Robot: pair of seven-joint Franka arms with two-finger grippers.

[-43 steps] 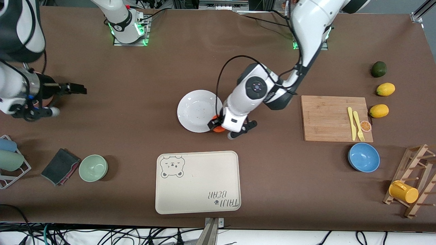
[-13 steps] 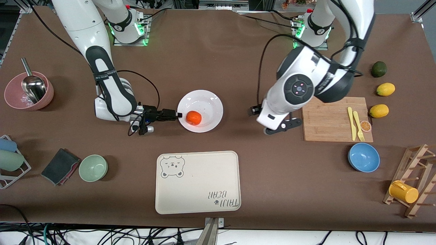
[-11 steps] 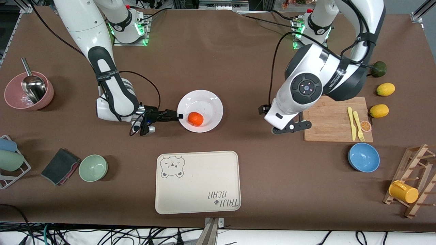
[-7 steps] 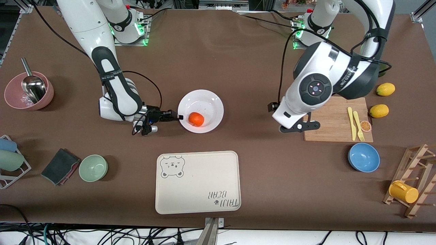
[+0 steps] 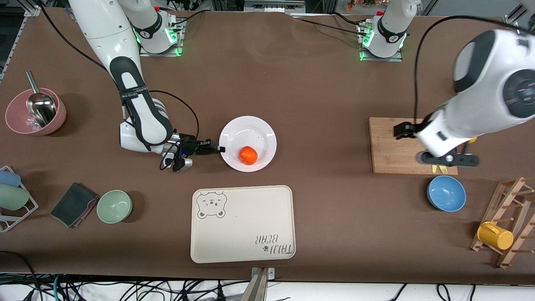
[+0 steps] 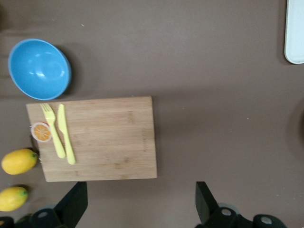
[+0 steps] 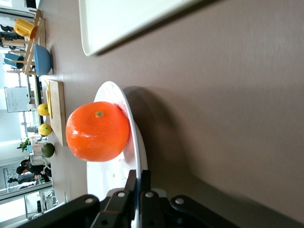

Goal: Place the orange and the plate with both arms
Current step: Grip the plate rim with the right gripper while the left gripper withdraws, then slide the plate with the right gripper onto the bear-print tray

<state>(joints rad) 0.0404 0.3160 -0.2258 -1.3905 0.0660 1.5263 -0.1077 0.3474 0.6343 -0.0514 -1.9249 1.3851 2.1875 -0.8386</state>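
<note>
Plate rim pinched by R gripper, orange carried on plate

Plate (image 5: 250,136) is clamped at its edge by right gripper (image 5: 218,149), fingers closed on rim, mid-table, farther from cam than tray (image 5: 242,223). Orange (image 5: 248,154) is seated on plate. Left gripper (image 6: 137,209) is held wide open, empty, over cutting board (image 5: 393,146).

Your right arm reaches low from its base toward mid-counter, forearm nearly level. The right gripper (image 5: 218,148) has its jaws pinched tight on the rim of the plate (image 5: 250,133). Your left arm is raised high toward its own end, and the left gripper (image 6: 140,209) hangs with jaws spread wide, holding nothing.
</note>
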